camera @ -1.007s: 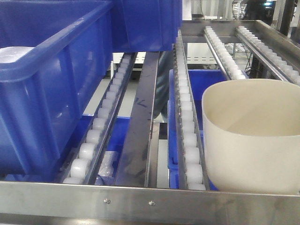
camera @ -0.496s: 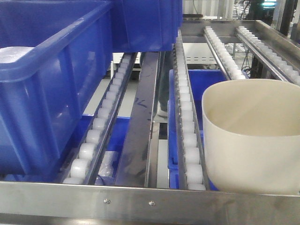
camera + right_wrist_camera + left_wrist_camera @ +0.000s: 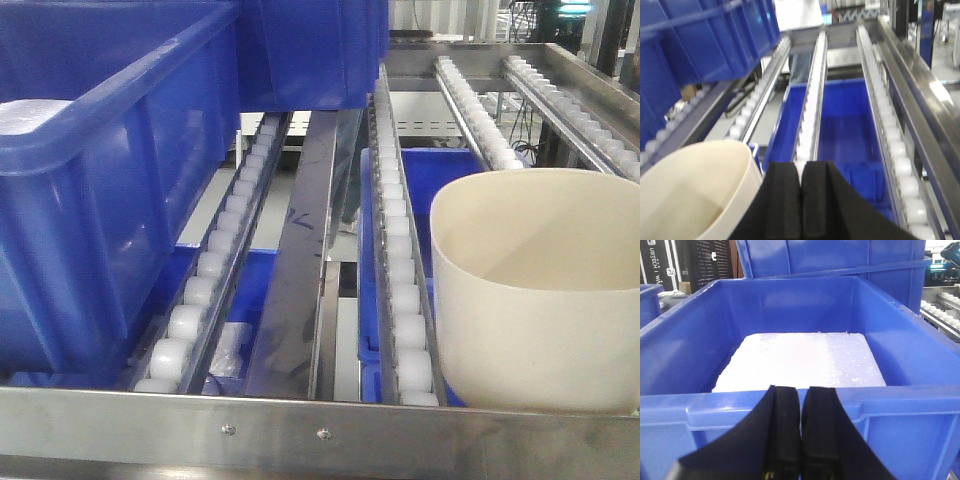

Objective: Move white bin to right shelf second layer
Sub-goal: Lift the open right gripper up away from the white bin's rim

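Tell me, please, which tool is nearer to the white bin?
Right. The right tool is shut just beside the white bin; the left tool faces a blue crate instead.

One white bin, several blue crates on the rack.

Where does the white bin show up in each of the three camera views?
Front view: the white bin fills the lower right, sitting on the roller rails.
Left wrist view: not in it; only a blue crate with a white foam slab.
Right wrist view: lower left corner, beside the closed right fingers.
Shared landmark: the roller rail beside the bin.
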You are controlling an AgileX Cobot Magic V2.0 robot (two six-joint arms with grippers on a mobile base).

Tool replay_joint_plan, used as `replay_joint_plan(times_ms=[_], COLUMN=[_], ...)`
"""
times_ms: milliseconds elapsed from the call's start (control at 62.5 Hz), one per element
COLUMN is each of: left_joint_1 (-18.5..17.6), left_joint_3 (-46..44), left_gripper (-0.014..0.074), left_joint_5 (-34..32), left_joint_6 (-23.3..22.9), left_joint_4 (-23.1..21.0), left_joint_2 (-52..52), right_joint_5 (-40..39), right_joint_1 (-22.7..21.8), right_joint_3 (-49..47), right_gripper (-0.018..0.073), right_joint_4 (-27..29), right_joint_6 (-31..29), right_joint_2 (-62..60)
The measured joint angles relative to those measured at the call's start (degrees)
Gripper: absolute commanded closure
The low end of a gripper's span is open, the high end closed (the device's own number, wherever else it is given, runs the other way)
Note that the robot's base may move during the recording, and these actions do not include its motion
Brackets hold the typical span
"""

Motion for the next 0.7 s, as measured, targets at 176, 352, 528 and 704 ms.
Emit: replay_joint_plan(times_ms=[176,352,528,704], left_joint_1=[0.0,0.0,0.0,0.0], left_joint_3=[0.0,0.0,0.0,0.0], left_gripper=[0.0512,0.0512,0.0512,0.0512], left_joint_5=[0.0,0.0,0.0,0.0], left_joint_6=[0.0,0.0,0.0,0.0], left_joint_4=[0.0,0.0,0.0,0.0], left_joint_2=[0.0,0.0,0.0,0.0], right_joint_5=[0.84,0.94,0.94,0.94], right_joint_1=[0.0,0.0,0.0,0.0], right_joint_3=[0.1,0.1,0.1,0.1], right_gripper=[0.0503,0.0503,0.0503,0.0503], right_joint_4=[0.13,0.13,0.13,0.13], right_joint_6=[0.0,0.0,0.0,0.0], right_joint_2=[-1.03,-1.03,-1.03,-1.03])
